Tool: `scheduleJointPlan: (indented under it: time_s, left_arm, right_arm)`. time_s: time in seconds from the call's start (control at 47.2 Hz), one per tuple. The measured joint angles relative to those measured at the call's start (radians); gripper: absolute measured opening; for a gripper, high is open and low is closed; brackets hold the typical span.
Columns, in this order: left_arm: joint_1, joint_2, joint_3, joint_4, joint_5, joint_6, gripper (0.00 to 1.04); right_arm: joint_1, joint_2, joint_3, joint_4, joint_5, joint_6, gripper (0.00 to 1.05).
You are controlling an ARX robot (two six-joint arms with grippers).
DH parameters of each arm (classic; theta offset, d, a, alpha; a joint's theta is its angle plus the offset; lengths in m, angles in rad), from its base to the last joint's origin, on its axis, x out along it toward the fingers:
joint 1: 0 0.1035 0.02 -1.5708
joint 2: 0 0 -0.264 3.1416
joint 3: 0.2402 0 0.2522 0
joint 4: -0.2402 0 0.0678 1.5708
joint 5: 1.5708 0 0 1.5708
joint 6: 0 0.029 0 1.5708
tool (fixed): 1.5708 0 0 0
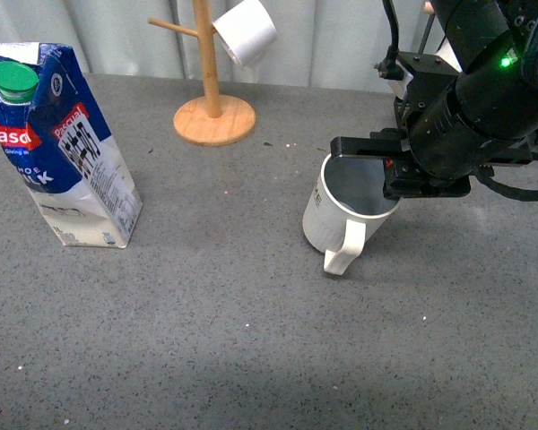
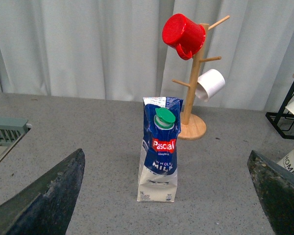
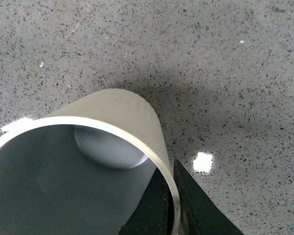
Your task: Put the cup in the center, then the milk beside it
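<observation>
The cup (image 1: 336, 215), cream-white with a grey-blue inside and a thick loop handle, hangs tilted just above the grey table right of the middle. My right gripper (image 1: 396, 188) is shut on its rim, one finger inside and one outside. In the right wrist view the cup (image 3: 117, 112) fills the near side and the fingertips (image 3: 186, 205) pinch its wall. The milk (image 1: 58, 148), a blue and white carton with a green cap, stands at the far left. In the left wrist view the milk (image 2: 159, 152) stands ahead of my open left gripper (image 2: 166, 205), well apart from it.
A wooden mug tree (image 1: 213, 107) stands at the back with a white mug (image 1: 247, 31) hung on it; the left wrist view also shows a red mug (image 2: 183, 34) on top. A black wire rack (image 2: 286, 115) is at the right; a grey tray edge (image 2: 5, 137) at the left.
</observation>
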Motion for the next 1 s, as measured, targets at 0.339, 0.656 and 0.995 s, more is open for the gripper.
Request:
scheduleJointPlan:
  time_s: [0.339,0.656,0.995]
  left_arm:
    - [0.000,0.000,0.000,0.000,0.000,0.000,0.98]
    - [0.000,0.000,0.000,0.000,0.000,0.000,0.98]
    - [0.000,0.000,0.000,0.000,0.000,0.000,0.98]
  right_arm:
    - [0.004,0.012,0.008,-0.009,-0.004,0.000,0.08]
    - [0.003,-0.013,0.014,0.032,-0.023,0.012,0.60]
    - [-0.025,-0.198,-0.039,0.201,0.082,-0.013,0.95]
